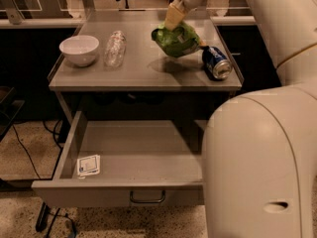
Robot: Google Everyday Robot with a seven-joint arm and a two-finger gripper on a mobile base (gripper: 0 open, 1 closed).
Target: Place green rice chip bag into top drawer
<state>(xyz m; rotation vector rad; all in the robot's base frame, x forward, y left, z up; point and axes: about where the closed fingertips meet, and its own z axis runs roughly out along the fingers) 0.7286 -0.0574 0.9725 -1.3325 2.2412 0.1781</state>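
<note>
Green rice chip bag hangs clear of the tabletop, its shadow beneath, pinched at its top edge by the hand. Crinkly, light and soft, it looks likely to sway or slip; the sealed top seam is the surest hold. Blue soda can lies just beside. Below, the top drawer stands open.

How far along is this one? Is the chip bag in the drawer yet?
Not yet. Done: the top drawer stands open, with a white card in its front left corner. In hand: the gripper is shut on the green rice chip bag, lifted above the table with its shadow beneath, beside the blue can. Left: bring the bag over the drawer, lower it and release.
</note>
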